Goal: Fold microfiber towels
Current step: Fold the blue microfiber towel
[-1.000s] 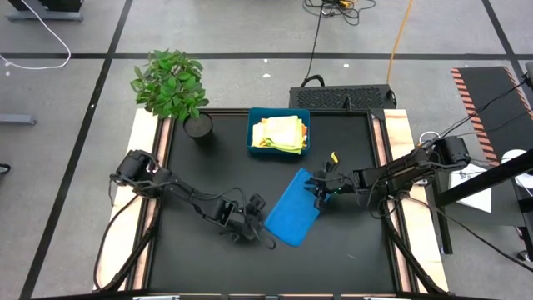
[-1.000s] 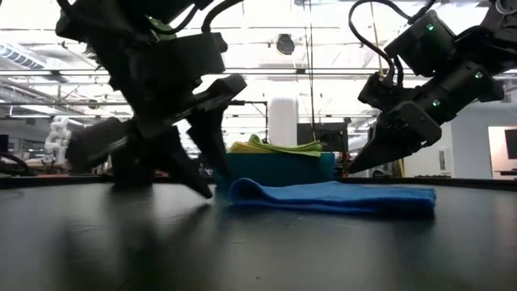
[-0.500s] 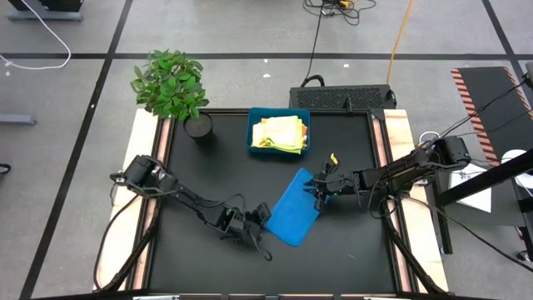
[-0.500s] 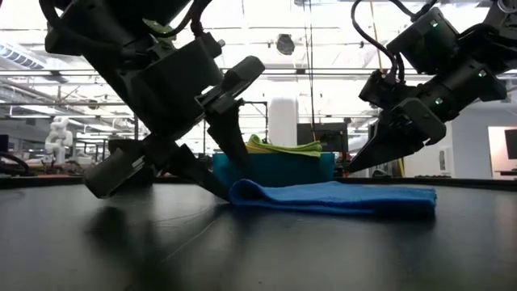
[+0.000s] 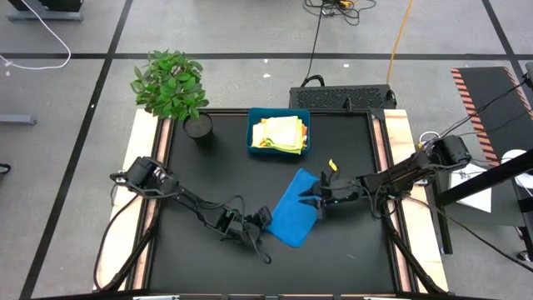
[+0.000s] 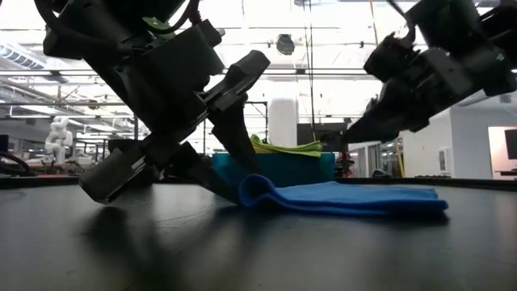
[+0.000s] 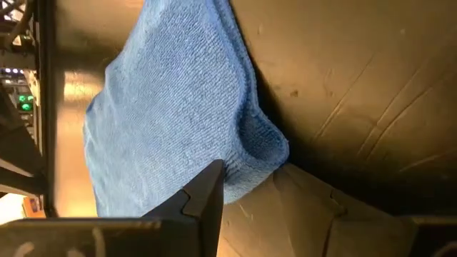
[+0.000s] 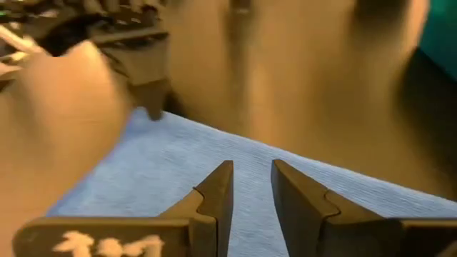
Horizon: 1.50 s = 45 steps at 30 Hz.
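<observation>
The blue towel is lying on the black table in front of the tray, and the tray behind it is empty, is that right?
Not quite. The blue towel does lie on the black table, but the teal tray holds folded yellow and green cloths, as the high view shows.

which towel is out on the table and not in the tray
The blue towel, lying folded on the black table between both grippers. The yellowish ones sit stacked in the teal tray.
</observation>
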Motion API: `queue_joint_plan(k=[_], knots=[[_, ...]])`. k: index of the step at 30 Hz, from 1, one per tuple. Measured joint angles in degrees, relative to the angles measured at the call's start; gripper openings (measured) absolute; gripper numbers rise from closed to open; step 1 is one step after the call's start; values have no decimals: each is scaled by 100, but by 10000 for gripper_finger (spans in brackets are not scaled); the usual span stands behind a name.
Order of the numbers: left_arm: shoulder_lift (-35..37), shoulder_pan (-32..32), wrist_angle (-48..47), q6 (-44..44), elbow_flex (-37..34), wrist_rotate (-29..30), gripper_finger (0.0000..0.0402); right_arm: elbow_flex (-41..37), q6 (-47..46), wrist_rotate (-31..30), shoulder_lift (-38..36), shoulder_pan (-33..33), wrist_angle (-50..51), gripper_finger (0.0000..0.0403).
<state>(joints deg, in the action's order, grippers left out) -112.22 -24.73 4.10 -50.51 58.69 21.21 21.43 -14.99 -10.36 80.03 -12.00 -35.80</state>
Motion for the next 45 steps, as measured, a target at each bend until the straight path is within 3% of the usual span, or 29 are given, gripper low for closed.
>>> queue_joint_plan(k=[3, 10, 20, 26, 35, 45], knots=[[-9, -4, 51, -12, -1, -82, 109, 0, -4, -46, 0, -264, -164, 86], [-11, -15, 197, 4, -3, -147, 12, 0, -61, -163, 2, -944, -506, 97], [37, 99, 963, 446, 64, -207, 7, 0, 348, -624, 316, -1496, -866, 163], [39, 441, 879, 1370, 337, -326, 5, 146, 370, -631, 810, -1525, -1300, 198], [41, 1071, -521, 2807, 1195, -818, 3, 933, -274, -635, 1453, -1496, -774, 205], [43, 1398, -831, 3313, 1247, -927, 3, 1014, -1474, -915, 1375, -1525, 29, 198]])
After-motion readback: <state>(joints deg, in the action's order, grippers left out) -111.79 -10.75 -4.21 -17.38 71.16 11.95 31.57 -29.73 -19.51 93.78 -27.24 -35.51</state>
